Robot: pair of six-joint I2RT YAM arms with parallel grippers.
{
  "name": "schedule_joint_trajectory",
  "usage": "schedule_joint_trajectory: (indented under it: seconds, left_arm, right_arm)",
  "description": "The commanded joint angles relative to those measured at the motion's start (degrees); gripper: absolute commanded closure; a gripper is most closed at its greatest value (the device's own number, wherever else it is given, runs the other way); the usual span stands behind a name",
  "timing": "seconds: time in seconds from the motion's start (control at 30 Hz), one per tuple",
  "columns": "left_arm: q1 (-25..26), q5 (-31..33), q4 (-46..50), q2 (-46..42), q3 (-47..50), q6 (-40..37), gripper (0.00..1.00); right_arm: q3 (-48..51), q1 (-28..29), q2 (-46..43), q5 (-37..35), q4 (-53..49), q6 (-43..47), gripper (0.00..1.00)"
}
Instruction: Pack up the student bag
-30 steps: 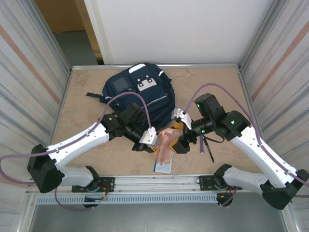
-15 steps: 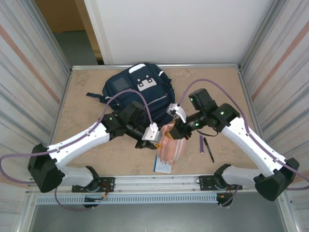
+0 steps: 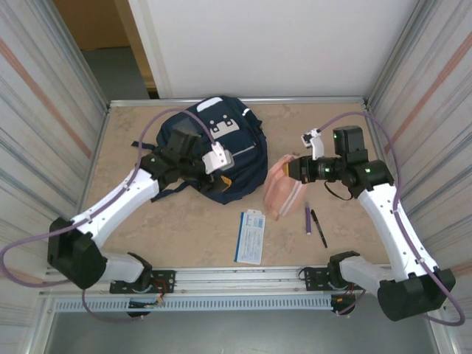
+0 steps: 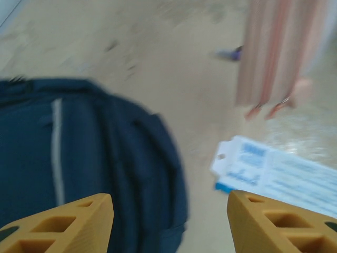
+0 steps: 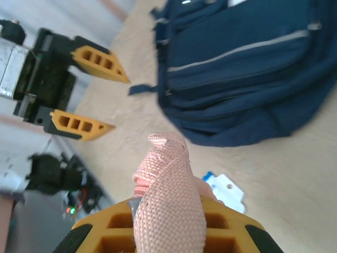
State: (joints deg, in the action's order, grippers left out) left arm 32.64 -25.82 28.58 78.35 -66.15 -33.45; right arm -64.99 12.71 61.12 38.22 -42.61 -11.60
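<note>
Pink pouch (image 3: pixel 282 192) clamped in right gripper (image 3: pixel 296 170) beside navy backpack (image 3: pixel 237 158); left gripper (image 3: pixel 223 178) wide open, empty, above backpack's near edge.

L wrist cam blurred — student bag (image 4: pixel 105 158) cropped left, pouch (image 4: pixel 274 52) cropped top.

The navy student bag (image 3: pixel 217 151) with white patches and thin reflective stripes lies flat at the table's far centre.

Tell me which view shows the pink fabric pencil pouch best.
Top external: the whole pink fabric pencil pouch is visible, held by the right gripper. Left wrist shows it blurred; right wrist, a fold between the jaws.
</note>
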Motion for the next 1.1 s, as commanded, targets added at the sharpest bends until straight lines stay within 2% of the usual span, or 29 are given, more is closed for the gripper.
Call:
schedule_joint_trajectory:
  seconds: [0.0,0.07,0.23,0.4,0.47,0.63,0.8,0.97,1.07]
  left_arm:
    - [1.0,8.8,4.3,4.7,-3.0,1.7,0.41]
    - [1.8,10.5,4.6,7.5,-3.8,1.4,0.4]
    - [5.4,19.3,5.7,14.4,-6.3,-1.0,0.4]
    - [5.3,30.9,5.0,21.7,-10.5,2.9,0.4]
    - [5.3,33.0,4.0,24.0,-11.4,3.7,0.4]
    - [4.4,25.8,2.5,25.1,-12.3,6.1,0.41]
    - [3.5,24.5,4.0,24.8,-12.8,6.0,0.42]
    - [2.6,26.0,5.0,25.5,-13.6,3.9,0.55]
    - [2.5,27.3,3.6,27.0,-13.9,3.4,0.57]
  right_arm:
    - [1.0,-3.3,-2.6,-7.4,2.1,-9.3,1.0]
    - [1.7,-4.7,-3.3,-7.7,2.9,-11.2,1.0]
    - [4.0,-5.2,-4.0,-6.7,4.9,-13.0,1.0]
    - [5.7,-5.1,-5.8,-4.9,7.4,-13.7,1.0]
    - [5.9,-4.8,-6.1,-4.8,7.8,-13.8,1.0]
    - [5.8,-3.9,-6.5,-4.5,7.3,-13.0,1.0]
    - [5.9,-2.9,-6.8,-5.7,6.8,-12.0,1.0]
    - [5.9,-2.6,-6.5,-6.1,6.9,-11.7,1.0]
    - [5.6,-2.4,-5.9,-5.8,6.9,-11.7,1.0]
